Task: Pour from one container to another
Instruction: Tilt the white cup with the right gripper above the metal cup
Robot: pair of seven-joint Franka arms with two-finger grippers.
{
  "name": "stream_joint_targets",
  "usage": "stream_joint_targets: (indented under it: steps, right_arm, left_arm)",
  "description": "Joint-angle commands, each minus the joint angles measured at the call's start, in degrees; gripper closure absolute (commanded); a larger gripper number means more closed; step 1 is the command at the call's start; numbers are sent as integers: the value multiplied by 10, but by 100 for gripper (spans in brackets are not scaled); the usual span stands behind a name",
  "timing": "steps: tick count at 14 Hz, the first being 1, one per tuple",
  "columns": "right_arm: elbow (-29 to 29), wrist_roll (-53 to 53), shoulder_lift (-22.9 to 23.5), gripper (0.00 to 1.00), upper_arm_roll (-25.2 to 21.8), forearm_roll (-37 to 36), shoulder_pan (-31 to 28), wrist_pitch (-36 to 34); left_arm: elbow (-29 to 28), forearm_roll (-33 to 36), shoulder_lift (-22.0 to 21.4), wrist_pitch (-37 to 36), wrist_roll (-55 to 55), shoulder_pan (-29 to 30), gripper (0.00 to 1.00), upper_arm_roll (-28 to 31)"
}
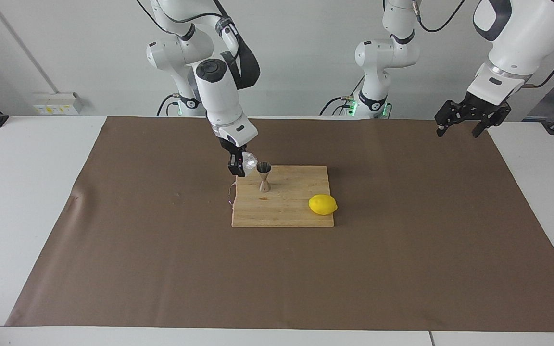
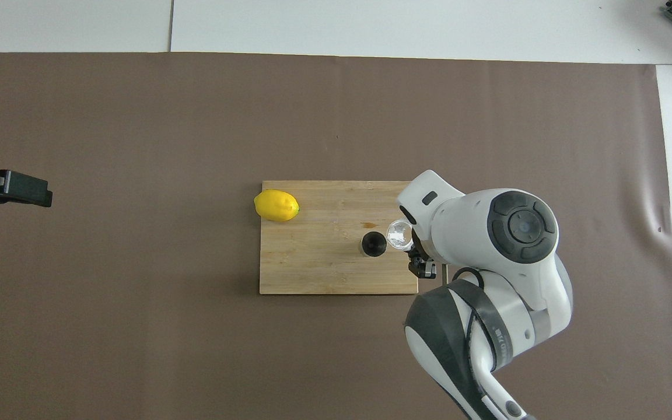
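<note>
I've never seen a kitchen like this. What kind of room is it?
Probably a robot lab, not a kitchen: three white robot arms stand at a table under a brown mat, with just a cutting board, a lemon and a jigger set out for practice.

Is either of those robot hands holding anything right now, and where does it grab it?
The right gripper holds a small clear faceted glass cup by its side wall, up beside the shiny steel hourglass jigger. The left gripper waits open, holding nothing.

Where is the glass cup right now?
The glass cup is held up in the right gripper, beside the steel jigger's mouth, over the cutting board.
</note>
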Motion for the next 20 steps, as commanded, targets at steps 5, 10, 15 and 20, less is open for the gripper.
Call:
stream_joint_targets:
  steps: [5, 10, 15, 20]
  right_arm:
    - [-14, 72, -7, 52, 6, -90, 13, 24]
    - [-16, 123, -4, 52, 6, -161, 43, 30]
    - [-16, 146, 5, 52, 6, -220, 52, 39]
    - [-20, 146, 2, 52, 6, -253, 65, 37]
  left_arm:
    - [-6, -4, -7, -7, 2, -4, 0, 5]
    - [-6, -4, -7, -7, 2, -4, 0, 5]
    - [-6, -4, -6, -7, 2, -4, 0, 5]
    - [-6, -4, -7, -7, 2, -4, 0, 5]
